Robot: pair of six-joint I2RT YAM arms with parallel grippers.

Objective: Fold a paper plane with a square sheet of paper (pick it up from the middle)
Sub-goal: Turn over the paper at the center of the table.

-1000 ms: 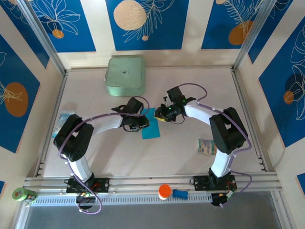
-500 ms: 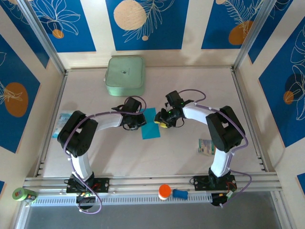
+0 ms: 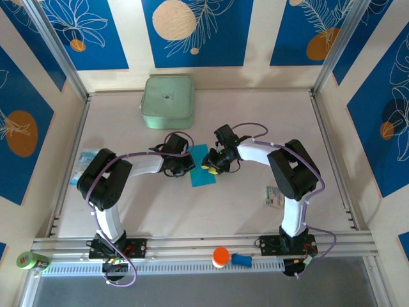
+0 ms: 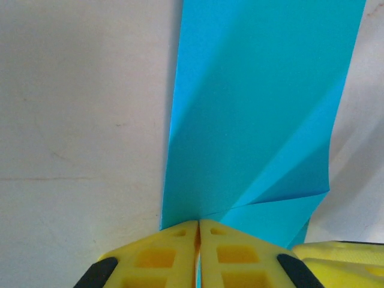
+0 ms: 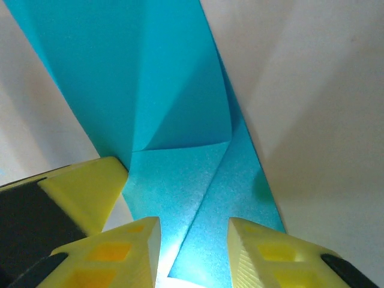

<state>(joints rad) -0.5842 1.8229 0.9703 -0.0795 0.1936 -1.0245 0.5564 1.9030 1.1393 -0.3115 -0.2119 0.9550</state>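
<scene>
Paper sheet (image 3: 202,175), blue and partly folded, is lying in the middle of the table (image 3: 211,214). The left claw (image 4: 198,227) is pinching its edge, fully closed, while the right claw (image 5: 193,228) is straddling it, fingers apart. Green box (image 3: 167,102) is sitting closed at the back, hiding its contents.

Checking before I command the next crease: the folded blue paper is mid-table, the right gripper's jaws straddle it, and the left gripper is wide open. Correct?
No. The left gripper is not open: the left wrist view shows its jaws shut on an edge of the blue paper. The rest holds: the paper is mid-table and the right gripper straddles it, jaws apart.
</scene>
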